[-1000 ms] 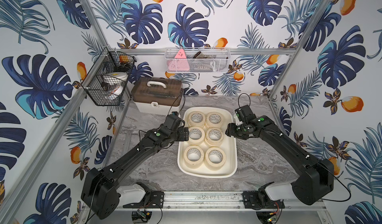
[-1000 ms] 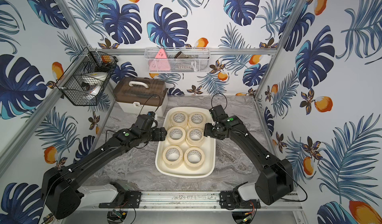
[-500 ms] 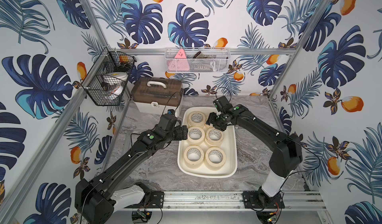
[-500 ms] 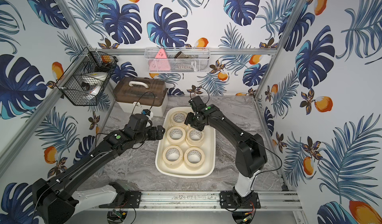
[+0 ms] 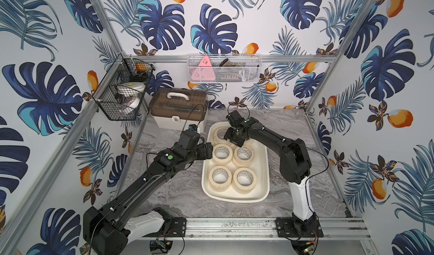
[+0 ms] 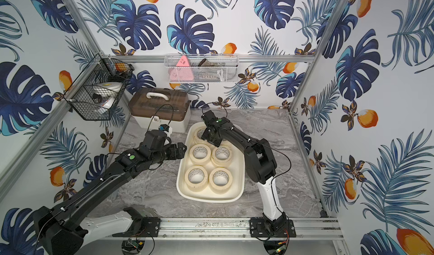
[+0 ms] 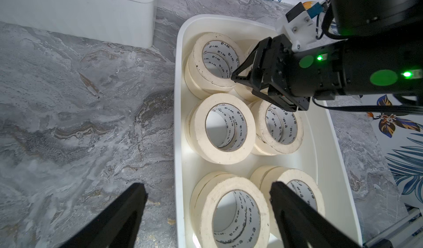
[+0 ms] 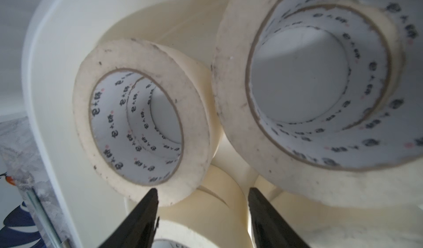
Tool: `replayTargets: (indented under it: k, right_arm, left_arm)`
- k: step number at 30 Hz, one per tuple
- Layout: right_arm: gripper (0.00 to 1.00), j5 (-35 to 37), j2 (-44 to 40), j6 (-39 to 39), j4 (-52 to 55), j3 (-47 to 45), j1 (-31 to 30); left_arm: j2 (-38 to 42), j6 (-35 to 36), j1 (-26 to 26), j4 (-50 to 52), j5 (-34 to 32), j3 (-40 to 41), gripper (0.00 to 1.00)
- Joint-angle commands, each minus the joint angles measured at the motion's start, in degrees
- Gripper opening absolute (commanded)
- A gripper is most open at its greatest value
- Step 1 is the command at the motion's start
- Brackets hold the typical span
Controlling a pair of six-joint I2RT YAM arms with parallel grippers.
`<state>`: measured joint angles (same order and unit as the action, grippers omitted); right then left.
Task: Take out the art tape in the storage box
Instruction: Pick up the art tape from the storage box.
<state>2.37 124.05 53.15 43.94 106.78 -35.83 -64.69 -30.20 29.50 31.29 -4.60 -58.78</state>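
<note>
Task progress, judged at its opening stage: no roll of the art tape (image 5: 210, 179) lies out on the counter (image 5: 176, 195); every roll in view sits inside the storage box (image 5: 234, 197) at the counter's centre, so the whole removal remains to be done. The left gripper (image 5: 209, 150) hangs at the box's 9 o'clock rim, fingers spread wide and grasping nothing. The right gripper (image 8: 201, 195) is low over the 12 o'clock end of the box, between the two far stacks, fingers parted and, as far as the wrist view shows, clamped on no roll. Count: one box; six stacks of tape in two columns of three, each seemingly two rolls high, hence about twelve rolls by judgement; two grippers; one brown-lidded case (image 5: 178, 110) at 11 o'clock of the box.
</note>
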Motion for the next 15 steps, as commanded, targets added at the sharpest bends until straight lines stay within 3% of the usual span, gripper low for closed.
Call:
replayTargets:
  k: [1,8,15]
  right_arm:
    - [0.65,1.75,2.60,1.55,0.16,2.70,0.13]
    - [0.61,2.29,5.86,2.31,-0.26,4.40,0.58]
    - [0.46,3.38,5.08,1.44,-0.55,3.77,0.70]
  left_arm:
    - [0.52,-0.57,0.01,0.22,-0.14,0.03,0.93]
    - [0.96,-0.43,0.03,0.79,-0.50,-0.30,0.93]
    - [0.62,-0.30,0.03,0.79,-0.54,-0.45,0.93]
